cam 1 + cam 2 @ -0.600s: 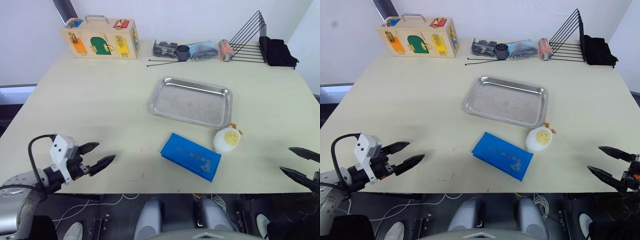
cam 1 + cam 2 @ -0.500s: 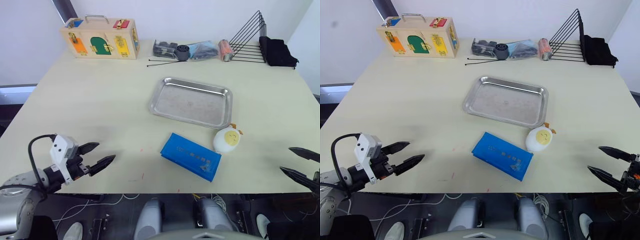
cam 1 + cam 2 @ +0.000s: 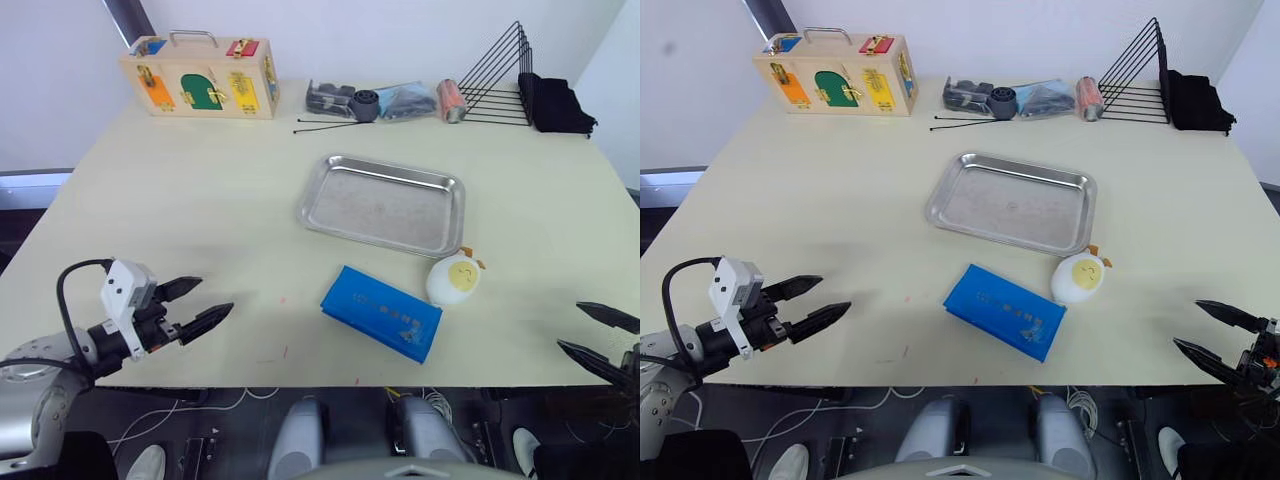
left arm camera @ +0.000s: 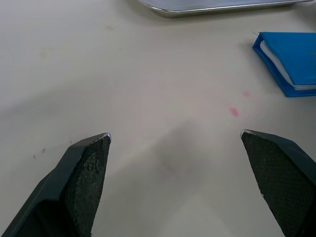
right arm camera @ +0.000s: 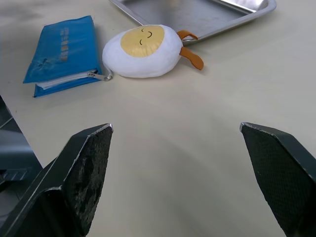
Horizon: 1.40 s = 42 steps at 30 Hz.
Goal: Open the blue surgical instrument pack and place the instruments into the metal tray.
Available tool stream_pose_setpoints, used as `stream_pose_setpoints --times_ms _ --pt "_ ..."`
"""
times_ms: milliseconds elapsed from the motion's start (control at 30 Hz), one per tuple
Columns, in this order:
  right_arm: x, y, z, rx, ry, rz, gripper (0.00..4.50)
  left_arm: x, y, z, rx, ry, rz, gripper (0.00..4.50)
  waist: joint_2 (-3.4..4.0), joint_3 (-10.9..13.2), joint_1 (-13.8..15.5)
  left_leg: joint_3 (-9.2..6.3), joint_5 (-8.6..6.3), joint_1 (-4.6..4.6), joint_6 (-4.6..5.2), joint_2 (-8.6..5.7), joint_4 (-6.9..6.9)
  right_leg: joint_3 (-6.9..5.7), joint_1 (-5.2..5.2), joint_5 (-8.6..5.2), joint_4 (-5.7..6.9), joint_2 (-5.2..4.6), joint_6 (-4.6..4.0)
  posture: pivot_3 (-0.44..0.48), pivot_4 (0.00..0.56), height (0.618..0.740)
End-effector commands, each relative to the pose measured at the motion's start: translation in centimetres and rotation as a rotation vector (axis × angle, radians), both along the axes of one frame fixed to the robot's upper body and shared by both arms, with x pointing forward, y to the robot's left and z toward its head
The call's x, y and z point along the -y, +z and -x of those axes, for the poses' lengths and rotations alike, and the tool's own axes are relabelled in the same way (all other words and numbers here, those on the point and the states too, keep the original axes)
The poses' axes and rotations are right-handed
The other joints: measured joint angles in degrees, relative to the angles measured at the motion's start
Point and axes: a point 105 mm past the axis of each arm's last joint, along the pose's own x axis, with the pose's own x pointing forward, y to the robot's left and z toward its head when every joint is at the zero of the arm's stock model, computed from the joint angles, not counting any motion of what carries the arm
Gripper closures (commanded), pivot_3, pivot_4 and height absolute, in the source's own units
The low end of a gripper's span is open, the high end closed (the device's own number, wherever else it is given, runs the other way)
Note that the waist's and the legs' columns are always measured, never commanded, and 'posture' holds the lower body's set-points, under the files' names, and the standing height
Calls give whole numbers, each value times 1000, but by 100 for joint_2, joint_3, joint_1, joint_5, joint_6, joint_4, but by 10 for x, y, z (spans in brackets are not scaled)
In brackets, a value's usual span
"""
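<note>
- I see the blue surgical instrument pack (image 3: 381, 313) lying flat and closed near the front edge of the tabletop (image 3: 200, 200), in front of the metal tray (image 3: 383, 204) and apart from it, which holds nothing yet.
- A white round pouch with a yellow face (image 3: 455, 278) sits just beside the pack's right end; in the right wrist view the two look nearly touching at a small zipper pull there.
- My left end effector (image 3: 190, 307) hovers low over the front-left of the tabletop, its fingers spread wide with nothing between them, well apart from the pack.
- My right end effector (image 3: 595, 335) hangs at the front-right edge, likewise wide open and empty, near the pouch side.
- Judging by the look, the pack is soft cloth over stiff, thin metal contents: light, floppy at the edges, and likely to slide on the smooth tabletop if pushed from one side.
- The pale lining edge shows along its long side, so I reckon the opening runs there.
- I would pin one end with one end effector and take the zipper pull or a free cloth edge with the other, not squeeze the middle.
- No instruments are visible; they are presumably inside.
</note>
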Motion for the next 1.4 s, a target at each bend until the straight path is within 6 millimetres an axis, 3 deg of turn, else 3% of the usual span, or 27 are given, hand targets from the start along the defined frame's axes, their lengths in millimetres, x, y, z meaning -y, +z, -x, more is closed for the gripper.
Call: stream_pose_setpoints --times_ms 33,333,367,467,567,700,733,1033,1200,1400 --pt "-11 4 -1 0 14 31 170 3 6 -2 -21 -39 28 0 0 0 -4 -1 0 0 0 0 0 -1 0 0 0 0 0 0 150 740" --pt "-71 1 0 -40 146 68 170 33 -5 -35 -12 -212 -21 0 4 -2 10 -5 0 -2 0 -4 4 -3 0 1 6 0 1 0 150 740" --pt "-76 0 0 -41 161 66 62 35 -6 -38 -11 -230 -25 258 4 -2 7 -6 0 -2 0 -4 4 -3 0 1 5 1 1 0 150 740" --pt "-93 -4 -1 -57 189 42 936 46 -9 -48 -2 -295 -31 1133 4 -2 -5 -5 0 -3 0 -4 6 -1 -1 1 8 2 1 0 150 740" --pt "-108 -11 -1 -78 217 41 2198 58 -10 -57 6 -371 -22 2319 3 -2 19 -6 0 -2 0 -5 7 -3 0 1 8 2 1 0 150 740" --pt "-124 -27 -1 -124 244 72 4256 75 -14 -67 10 -482 -22 4323 1 -2 21 -10 0 -9 0 -6 12 -7 0 1 9 3 1 0 150 740" --pt "-128 -29 -4 -122 242 72 4459 80 -13 -70 16 -511 -20 4479 1 -2 18 -10 0 -9 0 -6 13 -6 0 1 9 3 1 0 150 740" --pt "-153 -42 -22 -99 241 78 4459 109 -11 -85 45 -685 -29 4479 0 -2 10 -13 1 -11 0 -6 17 -7 -1 1 12 6 1 0 150 740" --pt "-164 -27 -34 -67 217 -3 4459 118 -13 -86 38 -743 -41 4479 0 -2 -6 -15 1 -11 0 -6 18 -6 -1 2 14 6 1 0 150 740" --pt "-163 -23 -41 -55 206 11 4459 125 -19 -90 36 -761 -43 4479 0 -2 10 -16 1 -12 0 -7 19 -8 -1 2 14 6 1 0 150 740"
